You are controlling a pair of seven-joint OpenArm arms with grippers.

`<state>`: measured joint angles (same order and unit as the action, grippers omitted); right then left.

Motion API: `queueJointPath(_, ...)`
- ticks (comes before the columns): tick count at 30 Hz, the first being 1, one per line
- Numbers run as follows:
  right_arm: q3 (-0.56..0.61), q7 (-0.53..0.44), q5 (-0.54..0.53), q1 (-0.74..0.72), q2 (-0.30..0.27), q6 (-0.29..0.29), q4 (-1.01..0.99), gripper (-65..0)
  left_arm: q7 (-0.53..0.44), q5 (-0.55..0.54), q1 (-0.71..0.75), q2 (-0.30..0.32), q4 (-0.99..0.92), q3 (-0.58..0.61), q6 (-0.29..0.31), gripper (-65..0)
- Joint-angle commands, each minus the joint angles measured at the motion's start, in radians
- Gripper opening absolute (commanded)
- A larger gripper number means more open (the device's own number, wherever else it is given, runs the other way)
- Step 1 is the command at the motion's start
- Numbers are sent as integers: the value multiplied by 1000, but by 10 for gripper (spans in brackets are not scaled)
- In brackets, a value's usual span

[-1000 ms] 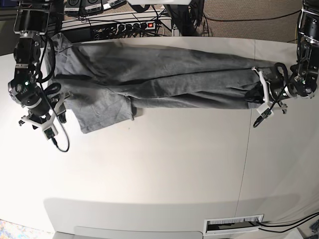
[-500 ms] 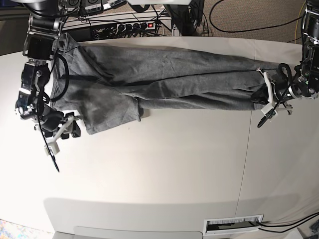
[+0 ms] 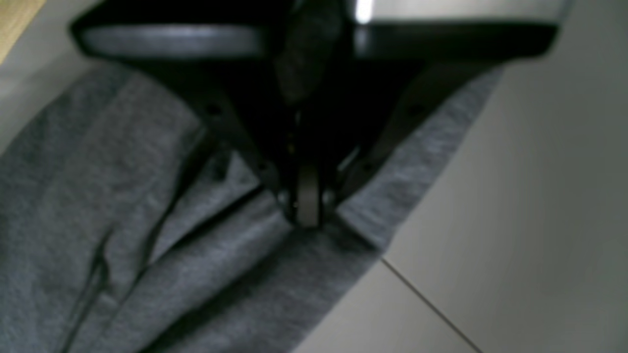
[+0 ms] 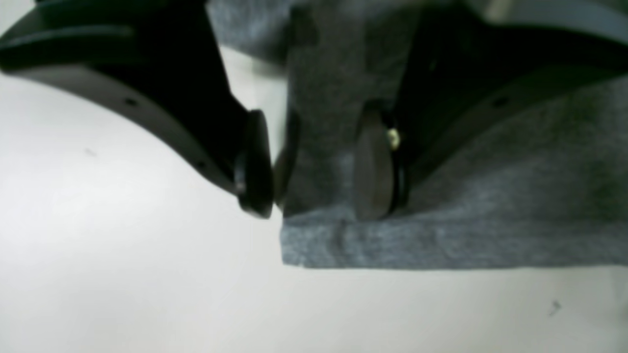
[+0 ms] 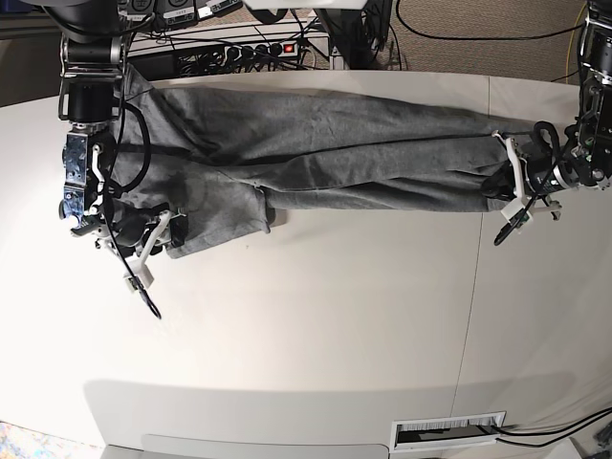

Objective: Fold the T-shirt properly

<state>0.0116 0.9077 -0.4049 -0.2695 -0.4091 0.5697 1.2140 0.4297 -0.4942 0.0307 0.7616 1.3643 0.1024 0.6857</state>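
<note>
Base view shows you the T-shirt [image 5: 316,153] drawn out long across the far half of the bench [image 5: 316,325], its long axis running from one arm to the other. At one end your left gripper [image 5: 512,186] has its fingers pressed together on the cloth's edge. At the other, your right gripper [image 4: 314,166] sits at the shirt's loose corner with its fingers [image 4: 373,166] apart, straddling that corner: one finger over the fabric, the other over bare bench just off its edge. Your right arm is the nearer one to that corner, so closing there looks like the coming move.
</note>
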Motion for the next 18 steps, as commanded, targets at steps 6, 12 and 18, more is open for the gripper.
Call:
queueJointPath(6,-5,86,-32,-19,-15,-2,1,-612,58,44,2,17,-4,-3,-11,-650)
queueJointPath(12,-5,174,-172,-25,-16,-2,3,-650,50,45,3,17,-4,-3,-11,-650)
queueJointPath(18,-7,228,-277,-24,-23,-2,72,-650,48,45,3,17,-4,-3,-11,-650)
